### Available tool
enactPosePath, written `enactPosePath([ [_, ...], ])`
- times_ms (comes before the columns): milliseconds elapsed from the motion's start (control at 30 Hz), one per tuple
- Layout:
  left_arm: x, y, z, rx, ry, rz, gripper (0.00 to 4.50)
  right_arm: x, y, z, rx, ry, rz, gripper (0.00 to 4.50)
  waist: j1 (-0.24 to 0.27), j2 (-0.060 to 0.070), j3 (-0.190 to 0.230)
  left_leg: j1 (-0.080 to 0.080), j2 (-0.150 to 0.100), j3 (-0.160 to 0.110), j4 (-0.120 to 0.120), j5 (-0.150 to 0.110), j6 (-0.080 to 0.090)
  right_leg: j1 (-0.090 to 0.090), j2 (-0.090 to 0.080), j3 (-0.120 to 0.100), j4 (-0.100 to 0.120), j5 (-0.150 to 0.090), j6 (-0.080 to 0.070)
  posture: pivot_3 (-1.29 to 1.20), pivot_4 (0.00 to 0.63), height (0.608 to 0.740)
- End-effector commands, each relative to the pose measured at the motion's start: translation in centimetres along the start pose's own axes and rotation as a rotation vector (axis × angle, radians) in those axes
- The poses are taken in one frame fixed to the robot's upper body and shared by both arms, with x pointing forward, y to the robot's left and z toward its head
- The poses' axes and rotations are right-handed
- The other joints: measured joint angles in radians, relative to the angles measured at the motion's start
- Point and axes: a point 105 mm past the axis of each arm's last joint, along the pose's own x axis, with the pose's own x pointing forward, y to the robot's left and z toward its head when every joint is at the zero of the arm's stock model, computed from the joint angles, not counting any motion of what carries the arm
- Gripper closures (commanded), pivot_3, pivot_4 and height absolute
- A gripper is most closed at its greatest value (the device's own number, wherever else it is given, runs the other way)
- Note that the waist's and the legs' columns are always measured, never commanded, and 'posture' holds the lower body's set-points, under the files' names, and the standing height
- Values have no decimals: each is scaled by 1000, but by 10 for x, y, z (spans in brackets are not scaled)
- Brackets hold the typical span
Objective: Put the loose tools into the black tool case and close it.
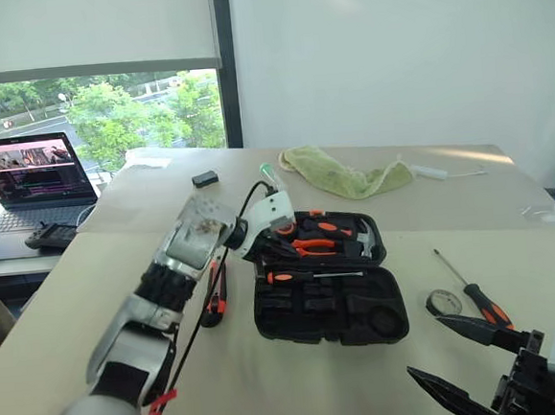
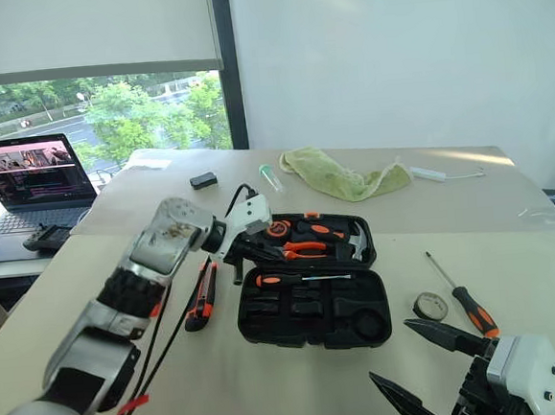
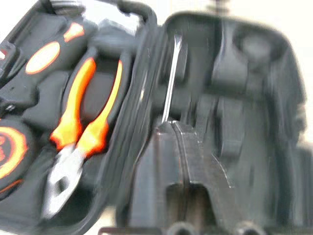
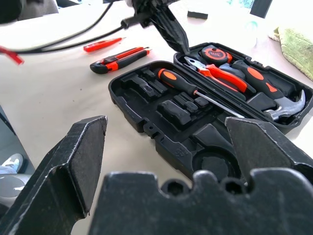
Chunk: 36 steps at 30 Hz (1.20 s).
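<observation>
Hovering my pinched-shut, empty left tool point(image 4: 180, 43) over the case point(image 1: 329, 309), I risk knocking the seated screwdriver point(image 4: 195, 90) loose; right tool point(image 2: 419, 360) gapes wide.

- The black moulded plastic tool case point(image 2: 313, 286) is lying open on the beige counter point(image 2: 273, 390), one long screwdriver point(image 2: 297, 278) in it.
- The orange-black utility knife point(image 2: 201, 298) is lying left of it.
- Another long black-and-orange-handled screwdriver point(image 2: 457, 292) and the small black tape roll point(image 2: 430, 306) are lying to its right.
</observation>
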Motion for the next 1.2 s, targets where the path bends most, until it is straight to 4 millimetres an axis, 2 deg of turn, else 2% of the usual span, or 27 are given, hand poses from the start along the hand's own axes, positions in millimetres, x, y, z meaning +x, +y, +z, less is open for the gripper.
enactPosePath([
  [33, 6, -1, 4, -50, -129, 50, 4466, 2, 2, 8, -31, -30, 2, 0, -1, 0, 0, 0, 0, 0, 0, 0, 0, 0, 0, 0, 0, 0, 0, 0, 150, 740],
  [167, 23, -1, -4, -97, -206, 111, 4466, 2, 3, 8, -29, -31, -3, 0, 0, 0, 0, 1, 0, 0, 0, 0, 0, 1, 0, 0, 0, 0, 0, 0, 150, 740],
  [367, 45, -3, -24, -144, -192, 184, 4466, 2, 4, 10, -28, -35, -4, 0, 6, 0, 0, 1, 0, 0, 0, 0, 0, 1, -1, 1, 0, 1, 0, 0, 150, 740],
  [467, 50, 4, -44, -193, -116, 251, 4466, 1, 4, 10, -28, -35, -7, 0, 6, 0, 0, 2, 0, 0, 0, 0, 0, 1, -1, 1, 0, 1, 0, 0, 150, 740],
  [633, 58, -1, -84, -213, 43, 245, 4466, 1, 3, 9, -26, -25, -12, 0, 6, 3, -3, 6, 0, 0, -1, -1, 1, 6, -2, 1, -1, 1, 0, 0, 150, 740],
  [733, 64, -3, -89, -243, 75, 234, 4466, 2, 2, 8, -22, -19, -21, 0, 6, 5, -12, 9, 0, 1, -2, -1, 0, 7, -2, 2, -1, 0, -1, 0, 150, 740],
  [833, 70, -7, -80, -220, 35, 205, 4466, 3, -3, 6, -20, -3, -60, 0, 7, 9, -16, 11, 0, 1, -2, -1, 1, 9, -2, 2, -2, 0, -1, 0, 150, 740],
  [867, 66, -7, -68, -230, -33, 188, 4466, 4, -7, 8, -25, -13, -97, 0, 8, 10, -17, 11, 0, 1, -2, -1, 1, 9, -2, 2, -2, 0, -1, 0, 150, 740],
  [933, 48, -11, -38, -193, -213, 157, 4466, 7, -18, 7, 1, 5, -172, 0, 5, 11, -17, 11, 0, 1, -3, -1, 1, 9, -3, 2, -2, 0, -1, 0, 150, 740],
  [1000, 29, -14, -20, -165, -340, 150, 4466, 9, -26, 6, 9, 32, -228, 0, 0, 11, -17, 9, 0, 2, -4, -1, 0, 5, -4, 3, -2, 0, -1, 0, 150, 740],
  [1033, 20, -17, -17, -123, -346, 139, 4466, 9, -31, 7, 17, 40, -257, 0, -2, 11, -16, 8, 0, 2, -5, 0, 0, 4, -4, 3, -1, 0, -2, 0, 150, 740],
  [1100, 3, -24, -10, -150, -387, 85, 4466, 8, -40, 6, 16, 98, -310, 0, -3, 11, -16, 7, 0, 2, -7, 0, -1, 2, -6, 2, -1, 0, -2, 0, 150, 740],
  [1200, -19, -36, 3, -95, -411, 6, 3823, 6, -47, -5, 53, 264, -302, 0, -3, 11, -15, 8, 0, 2, -11, 1, -1, 2, -8, 1, -1, -1, -4, 0, 150, 740],
])
